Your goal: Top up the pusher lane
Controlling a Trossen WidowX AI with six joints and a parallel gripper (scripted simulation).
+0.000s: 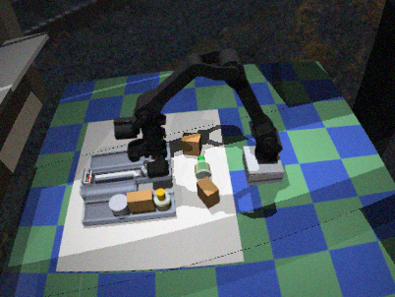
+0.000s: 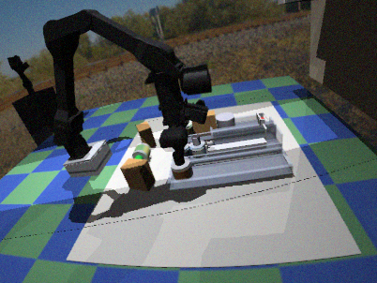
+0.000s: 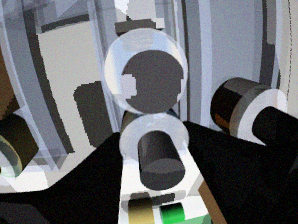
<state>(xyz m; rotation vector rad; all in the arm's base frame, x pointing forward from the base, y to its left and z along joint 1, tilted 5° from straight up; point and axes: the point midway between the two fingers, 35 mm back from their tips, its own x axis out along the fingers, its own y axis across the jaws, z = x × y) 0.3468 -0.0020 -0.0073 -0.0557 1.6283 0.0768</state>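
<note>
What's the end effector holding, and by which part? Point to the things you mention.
The end effector [image 3: 152, 132] holds a jar with a dark knob-like top [image 3: 162, 165], apparently by its sides below the top; the exact contact is hidden.

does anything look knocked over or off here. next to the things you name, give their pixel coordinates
Yes: the green-capped bottle [image 1: 202, 169] [image 2: 142, 151] [image 3: 172, 213] lies on its side on the white sheet [image 1: 197, 241] [image 2: 211, 230] [image 3: 131, 175], cap pointing sideways rather than up, so it looks tipped over. Nothing else stands out.

Matt grey plastic-looking tray [image 1: 129, 220] [image 2: 234, 178]; smooth wood-brown block [image 1: 141, 202] [image 2: 204, 121].
</note>
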